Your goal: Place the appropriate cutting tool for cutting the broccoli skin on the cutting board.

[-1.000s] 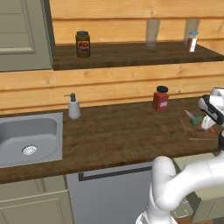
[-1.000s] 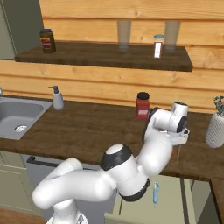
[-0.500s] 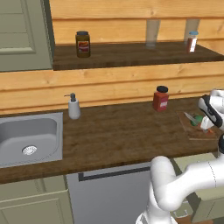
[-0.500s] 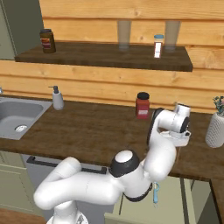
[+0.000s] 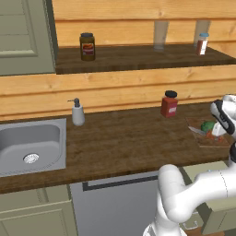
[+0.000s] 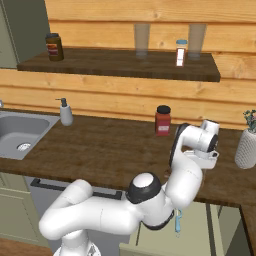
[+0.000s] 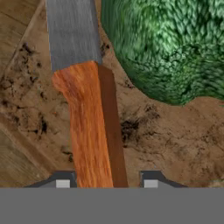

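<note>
The cutting tool (image 7: pixel 89 127) has an orange-red handle and a grey blade that points away from the hand. It runs up from between my fingertips and lies on the reddish-brown cutting board (image 7: pixel 166 144). My gripper (image 7: pixel 106 181) is open around the handle's end. The dark-green broccoli (image 7: pixel 170 43) sits just right of the blade on the board. In the left base view, the cutting tool (image 5: pixel 199 131), the broccoli (image 5: pixel 207 125) and my gripper (image 5: pixel 214 132) are together on the cutting board (image 5: pixel 192 122) at the counter's right end.
A red jar (image 5: pixel 169 103) with a black lid stands on the counter behind the board. A soap dispenser (image 5: pixel 77 113) and the sink (image 5: pixel 27 147) are at the left. A white vase (image 6: pixel 246 149) stands at the far right. The wall shelf (image 5: pixel 138 55) holds a jar, two glasses and a shaker.
The hand has sunk slightly toward the board. The cutting tool has also moved, down onto the board.
</note>
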{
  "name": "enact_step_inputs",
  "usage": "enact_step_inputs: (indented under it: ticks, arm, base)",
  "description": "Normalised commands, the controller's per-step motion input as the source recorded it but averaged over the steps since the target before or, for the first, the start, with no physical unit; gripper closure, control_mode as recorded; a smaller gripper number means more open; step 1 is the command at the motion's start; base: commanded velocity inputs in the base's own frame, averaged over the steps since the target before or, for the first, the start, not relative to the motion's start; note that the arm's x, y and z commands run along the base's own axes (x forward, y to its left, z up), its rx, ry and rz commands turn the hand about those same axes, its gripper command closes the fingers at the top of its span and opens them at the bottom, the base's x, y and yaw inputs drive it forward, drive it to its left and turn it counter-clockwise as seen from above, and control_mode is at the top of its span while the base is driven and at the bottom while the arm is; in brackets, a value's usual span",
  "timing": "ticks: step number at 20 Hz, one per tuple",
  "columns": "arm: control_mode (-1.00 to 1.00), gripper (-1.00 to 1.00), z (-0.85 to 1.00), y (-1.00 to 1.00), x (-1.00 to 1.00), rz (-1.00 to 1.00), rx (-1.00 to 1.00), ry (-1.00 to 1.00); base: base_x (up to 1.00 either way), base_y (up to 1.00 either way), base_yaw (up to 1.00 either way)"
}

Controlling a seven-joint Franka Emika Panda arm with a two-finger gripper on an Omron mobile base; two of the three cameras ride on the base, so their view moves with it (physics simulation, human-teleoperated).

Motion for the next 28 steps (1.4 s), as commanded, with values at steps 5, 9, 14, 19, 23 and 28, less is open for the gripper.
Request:
enact_step_inputs:
  ticks: [5, 9, 14, 19, 23, 28]
  arm:
    - [-1.00, -1.00, 0.40, 0.00, -0.50, 0.00, 0.00, -0.02]
    - [-1.00, -1.00, 0.58, 0.14, -0.34, 0.00, 0.00, -0.03]
    - [-1.00, -1.00, 0.35, 0.55, -0.10, 0.00, 0.00, 0.00]
    - [-1.00, -1.00, 0.19, 0.77, -0.05, 0.00, 0.00, 0.00]
    - [-1.00, -1.00, 0.09, 0.78, -0.08, 0.00, 0.00, 0.00]
    - [-1.00, -1.00, 0.02, 0.71, -0.09, 0.00, 0.00, -0.04]
  base:
    - [0.00, 0.00, 0.00]
    - [0.00, 0.00, 0.00]
    - [0.00, 0.00, 0.00]
    - [0.00, 0.00, 0.00]
    - [0.00, 0.00, 0.00]
    - [0.00, 0.00, 0.00]
